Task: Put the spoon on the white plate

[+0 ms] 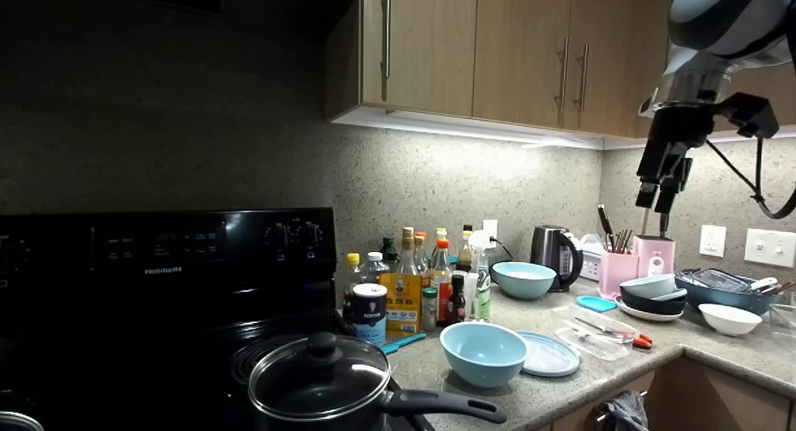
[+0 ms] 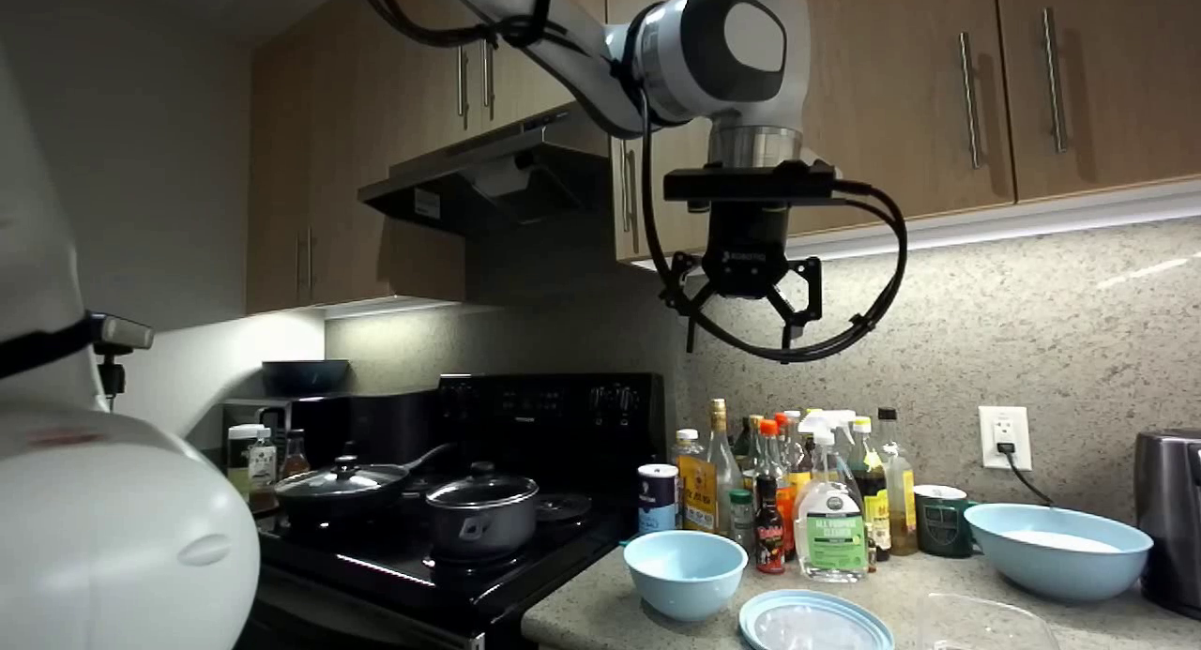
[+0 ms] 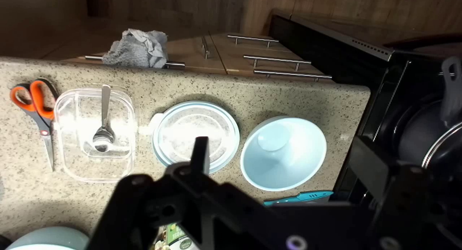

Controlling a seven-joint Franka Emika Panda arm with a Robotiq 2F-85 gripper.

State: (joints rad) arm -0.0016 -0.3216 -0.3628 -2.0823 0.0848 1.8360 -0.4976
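Observation:
The metal spoon [image 3: 103, 134] lies in a clear rectangular container [image 3: 68, 163] in the wrist view, its handle over the rim toward the counter edge. In an exterior view the container [image 1: 600, 347] shows, but the spoon is hard to make out. The white plate [image 3: 187, 149] appears to be the flat, round, pale disc with a light blue rim; it also shows in both exterior views [image 1: 550, 355] [image 2: 812, 627]. My gripper [image 2: 739, 336] is open and empty, high above the counter. In the wrist view its fingers [image 3: 283, 152] stand apart, one overlapping the plate.
A deep light blue bowl [image 3: 285, 154] stands beside the plate. Orange-handled scissors [image 3: 41, 109] lie beside the container. Several bottles [image 2: 774, 509] and a spray bottle [image 2: 832, 509] stand behind. A pot [image 1: 320, 381] is on the stove. A white dish [image 1: 647, 313] sits under a black bowl.

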